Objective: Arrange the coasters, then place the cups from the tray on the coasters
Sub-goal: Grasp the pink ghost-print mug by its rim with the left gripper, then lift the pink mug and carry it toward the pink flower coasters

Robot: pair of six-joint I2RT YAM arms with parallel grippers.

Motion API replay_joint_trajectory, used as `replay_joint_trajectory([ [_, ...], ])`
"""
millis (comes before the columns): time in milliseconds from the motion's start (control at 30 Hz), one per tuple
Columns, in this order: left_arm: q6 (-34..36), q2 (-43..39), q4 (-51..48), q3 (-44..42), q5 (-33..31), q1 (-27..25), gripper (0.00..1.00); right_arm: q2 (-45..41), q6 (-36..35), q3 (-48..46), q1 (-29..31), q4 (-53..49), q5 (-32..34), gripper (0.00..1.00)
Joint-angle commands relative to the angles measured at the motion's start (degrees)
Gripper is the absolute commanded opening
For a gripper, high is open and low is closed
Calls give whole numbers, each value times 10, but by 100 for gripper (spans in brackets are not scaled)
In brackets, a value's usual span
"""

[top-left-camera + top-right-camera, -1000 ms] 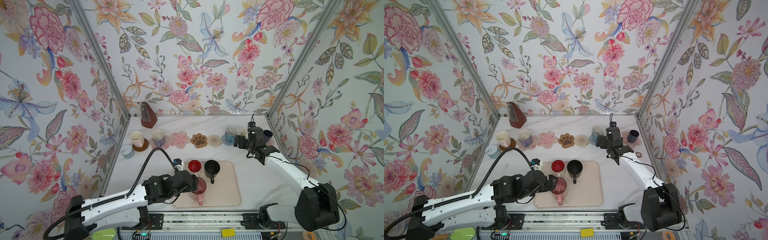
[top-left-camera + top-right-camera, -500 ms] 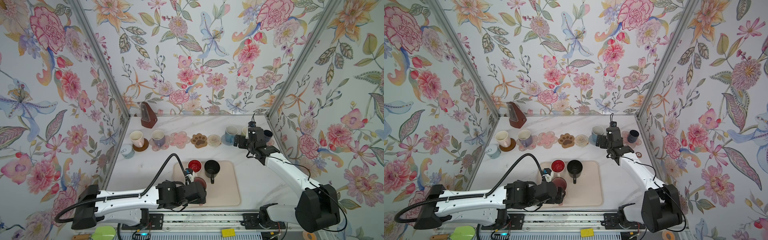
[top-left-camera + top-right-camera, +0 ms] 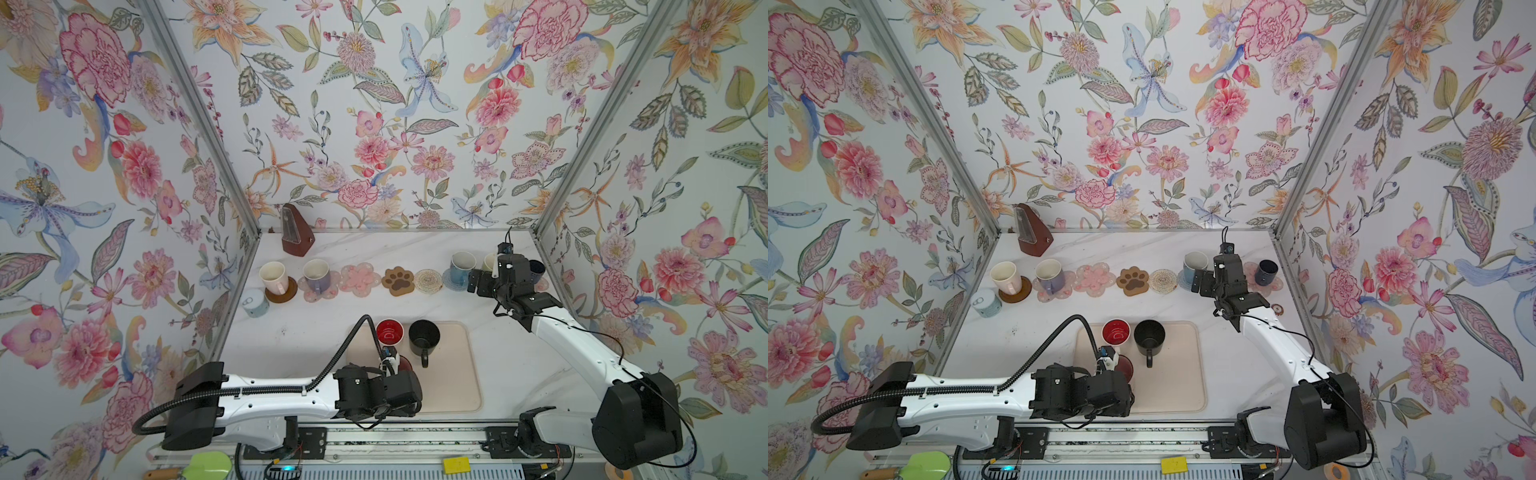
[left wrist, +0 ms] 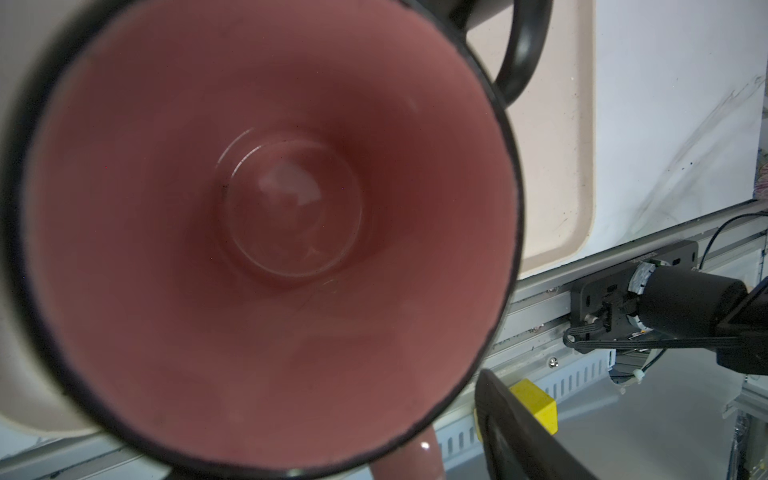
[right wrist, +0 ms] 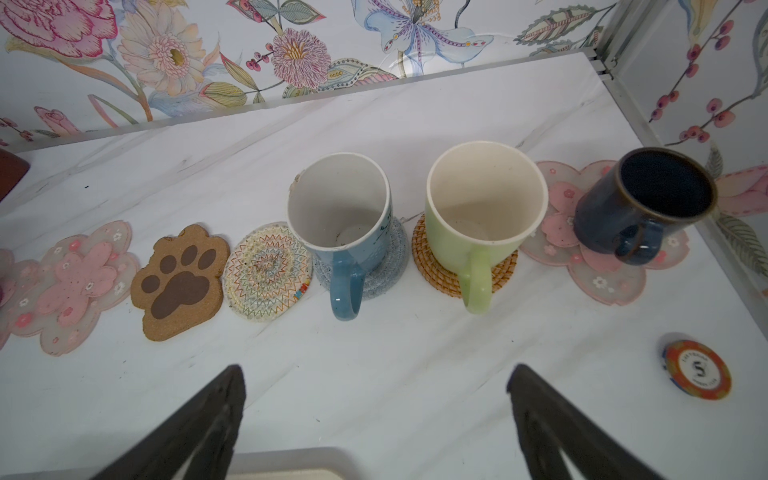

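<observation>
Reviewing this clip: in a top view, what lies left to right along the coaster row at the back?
Cream cup → lavender cup → bare flower coaster → paw coaster → woven coaster → blue cup → green cup → navy cup.

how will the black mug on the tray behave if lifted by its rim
Probably rigid and rather heavy: the black mug looks like thick ceramic. Its smooth wall may slip in a pinch. The handle on one side could tilt it.

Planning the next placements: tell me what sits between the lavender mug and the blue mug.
Three bare coasters, in both top views: a pink flower coaster, the paw print coaster and the cream woven coaster.
</observation>
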Motion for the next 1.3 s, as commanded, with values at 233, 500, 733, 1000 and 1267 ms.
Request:
replay_joint_trajectory([
  [233,-8,1,-56,-10,-3,-4,48,-9,7,-10,-6,16,-5,99],
  [500,13,23,-44,-12,-9,9,51,-10,8,-9,-6,13,-6,99],
  [733,43,40,-39,-6,-9,25,44,-10,8,-5,-6,8,-6,99],
  [1000,55,49,-67,10,-7,26,24,-6,8,-4,-5,7,-7,99],
  [1267,50,44,-112,21,-10,24,0,5,10,-3,-6,12,-14,99],
])
